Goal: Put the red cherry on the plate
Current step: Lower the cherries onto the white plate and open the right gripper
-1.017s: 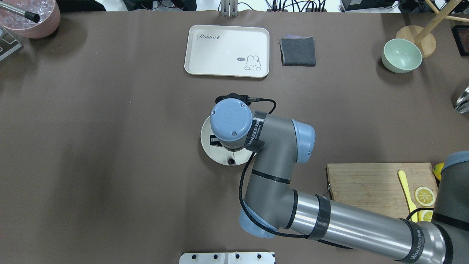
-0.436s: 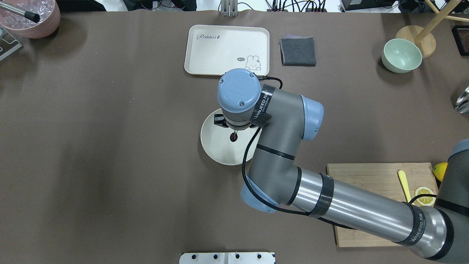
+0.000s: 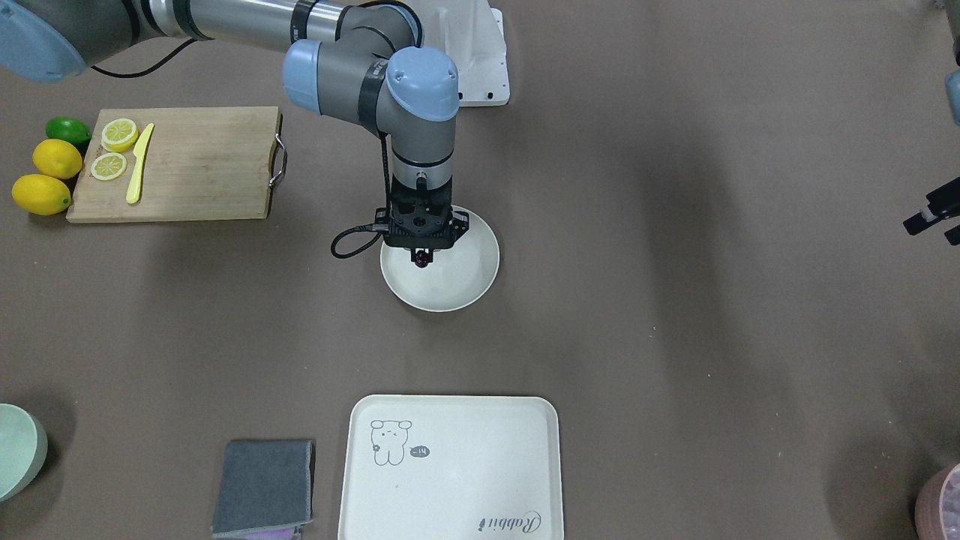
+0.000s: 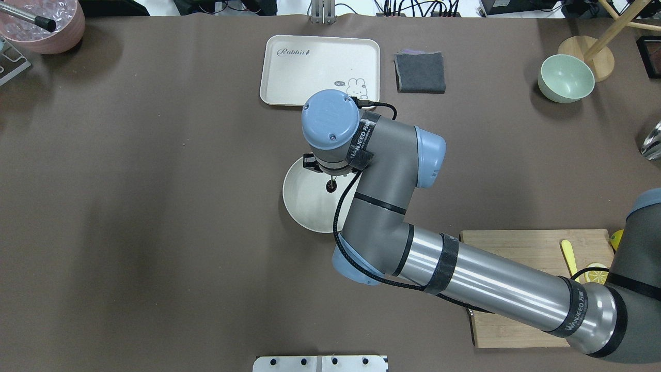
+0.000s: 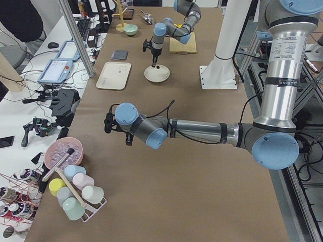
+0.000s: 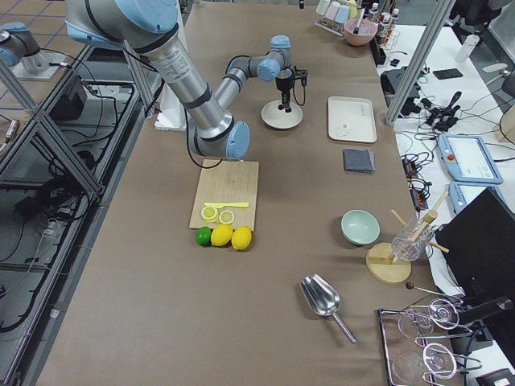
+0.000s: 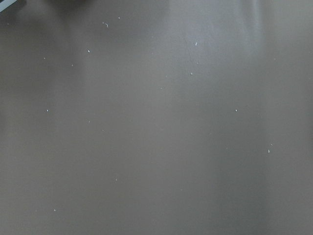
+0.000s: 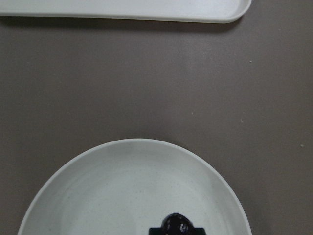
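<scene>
One arm counts: the right end effector (image 3: 422,252) hangs over the plate (image 4: 304,212), apparently clenched on the red cherry (image 4: 330,187) by its body. Fruit sits between the fingertips, axis approx. vertical, just off plate centre toward 1 o'clock in overhead view. Left arm (image 5: 202,132) is well apart.

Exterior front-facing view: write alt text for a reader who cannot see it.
The right gripper holds the red cherry over the plate, mid-frame. A cutting board with lemon slices lies upper left; a rabbit tray sits below.
</scene>
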Available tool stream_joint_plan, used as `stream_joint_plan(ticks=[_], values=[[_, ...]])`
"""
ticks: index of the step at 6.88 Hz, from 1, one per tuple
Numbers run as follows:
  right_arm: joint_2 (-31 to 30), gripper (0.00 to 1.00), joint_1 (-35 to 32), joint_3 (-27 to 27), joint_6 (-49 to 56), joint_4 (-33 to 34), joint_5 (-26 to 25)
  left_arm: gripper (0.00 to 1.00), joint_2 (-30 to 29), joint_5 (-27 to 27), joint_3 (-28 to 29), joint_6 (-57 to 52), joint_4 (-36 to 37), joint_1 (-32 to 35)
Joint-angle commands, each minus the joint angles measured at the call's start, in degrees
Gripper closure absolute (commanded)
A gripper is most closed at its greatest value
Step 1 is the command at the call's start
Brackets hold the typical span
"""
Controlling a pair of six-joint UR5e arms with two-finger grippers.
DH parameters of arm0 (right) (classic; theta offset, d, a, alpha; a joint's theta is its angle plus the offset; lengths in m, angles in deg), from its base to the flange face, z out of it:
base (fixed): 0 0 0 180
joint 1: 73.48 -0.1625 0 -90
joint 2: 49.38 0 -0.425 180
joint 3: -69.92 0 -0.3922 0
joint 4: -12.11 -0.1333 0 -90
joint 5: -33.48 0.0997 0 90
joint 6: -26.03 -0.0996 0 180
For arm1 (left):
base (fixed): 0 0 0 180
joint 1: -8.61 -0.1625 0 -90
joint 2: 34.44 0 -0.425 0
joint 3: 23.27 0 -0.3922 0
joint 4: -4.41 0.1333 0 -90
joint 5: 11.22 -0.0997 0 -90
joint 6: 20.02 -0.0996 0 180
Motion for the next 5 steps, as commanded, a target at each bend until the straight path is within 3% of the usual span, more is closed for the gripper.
stream_joint_plan(ticks=[1, 2, 3, 4, 5], values=[[0.10, 0.47, 0.14, 1.27, -0.30, -0.11, -0.43, 0.01, 0.05, -0.03, -0.11, 0.01, 0.03, 0.00], [0.45, 0.37, 0.31, 0.93, -0.73, -0.11, -0.52, 0.01, 0.06, 0.06, -0.03, 0.01, 0.03, 0.00], [0.89, 0.13, 0.23, -0.82, -0.22, 0.33, -0.26, 0.01, 0.06, -0.03, -0.02, 0.88, -0.05, 0.00], [1.15, 0.01, -0.82, -4.23, -0.04, 1.72, 0.44, 0.01, -0.03, -0.03, -0.11, 1.58, -0.14, 0.00], [0.98, 0.01, -3.35, -9.74, 0.49, 6.78, 4.45, 0.01, 0.14, 0.14, -0.63, 1.59, -0.14, 0.00]])
